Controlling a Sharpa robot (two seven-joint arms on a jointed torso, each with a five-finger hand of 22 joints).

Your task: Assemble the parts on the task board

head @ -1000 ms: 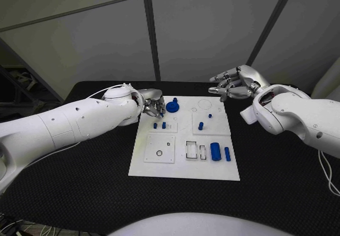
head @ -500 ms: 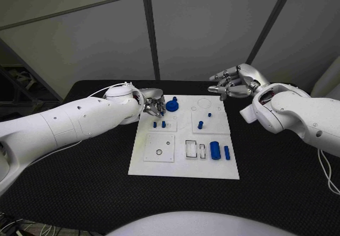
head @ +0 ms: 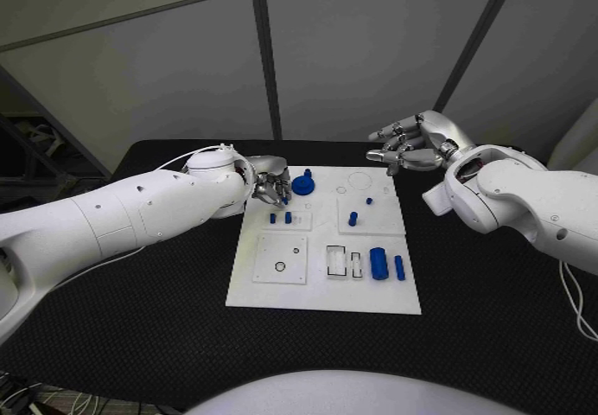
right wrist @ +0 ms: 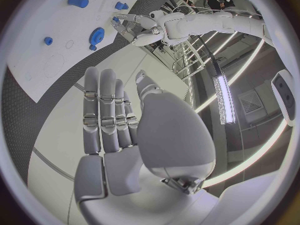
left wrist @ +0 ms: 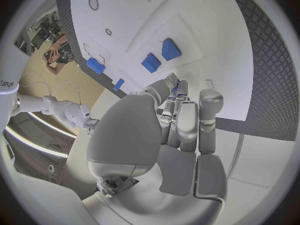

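The white task board lies mid-table. My left hand hovers over its far left corner, fingers drawn together, and a small blue piece shows between the fingertips. Beside that hand stands a blue gear, and two short blue pegs stand in the board just nearer me. My right hand hangs beyond the board's far right corner with its fingers apart and nothing in them. In the right wrist view the right hand has its fingers stretched out, and the gear shows beyond them.
Two more pegs stand on the board's right half. A blue cylinder and a blue bar lie near its front right, next to rectangular slots. The black table surrounds the board.
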